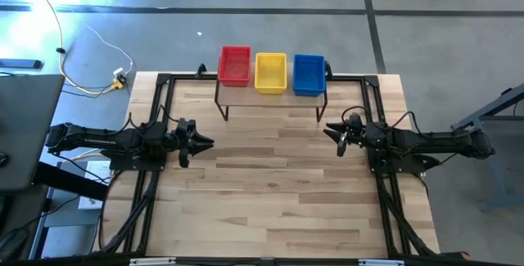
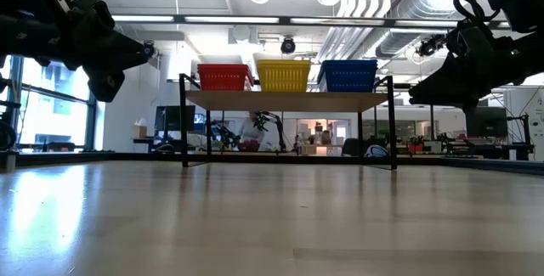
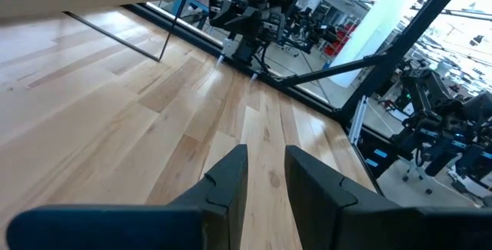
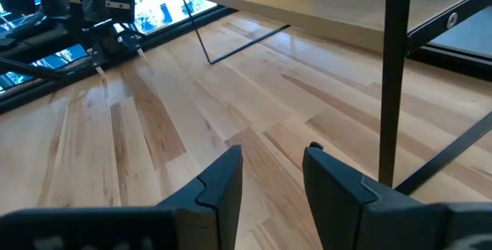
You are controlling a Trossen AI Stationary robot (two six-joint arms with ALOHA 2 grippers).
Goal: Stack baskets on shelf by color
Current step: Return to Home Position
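Tabletop (image 1: 278,184): baskets (image 1: 271,71) well beyond tools (image 1: 208,143) (image 1: 330,132).

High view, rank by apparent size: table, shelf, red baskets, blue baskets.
1. table
2. shelf
3. red baskets and blue baskets: tied. Their footprints look alike from above, so there is no ranking between them.

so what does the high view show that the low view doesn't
Only the high view: both dark arms whole, with the left gripper and right gripper facing each other over the wooden tabletop, and the grey floor around it. Only the low view: the thin black metal legs of the shelf at full height, and the room behind. Both: red perforated plastic baskets, yellow baskets and blue baskets side by side on the light wooden shelf.
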